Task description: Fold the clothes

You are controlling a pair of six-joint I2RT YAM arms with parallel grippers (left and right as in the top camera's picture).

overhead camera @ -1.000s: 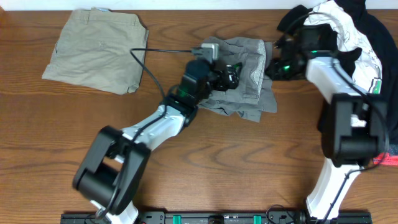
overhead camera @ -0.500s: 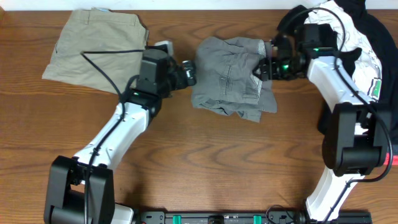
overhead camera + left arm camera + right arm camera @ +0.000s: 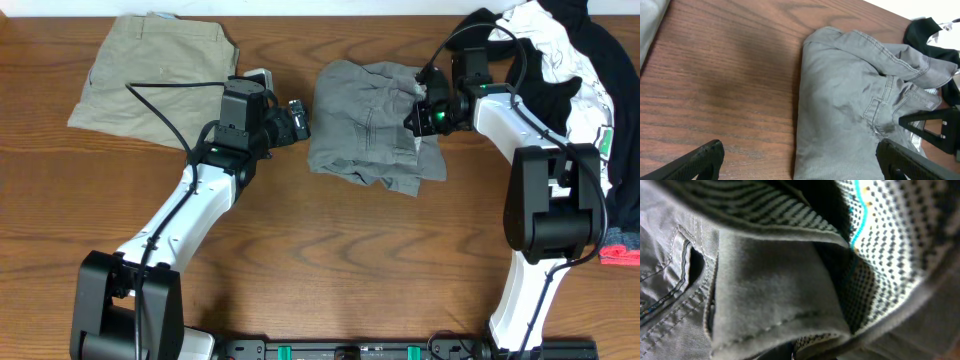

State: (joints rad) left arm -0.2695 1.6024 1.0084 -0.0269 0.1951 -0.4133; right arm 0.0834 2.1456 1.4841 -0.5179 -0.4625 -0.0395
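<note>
Khaki shorts [image 3: 155, 78] are folded upper left; grey shorts [image 3: 362, 125] half-folded, heap of clothes [image 3: 565, 55] unfolded. Left claw [image 3: 298, 118] is spread; right claw [image 3: 421, 112] is shut.

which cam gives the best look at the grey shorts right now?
Overhead: the grey shorts show whole, outline and crumpled folds. Left wrist crops their lower and right parts; right wrist shows only close-up seams and lining.
</note>
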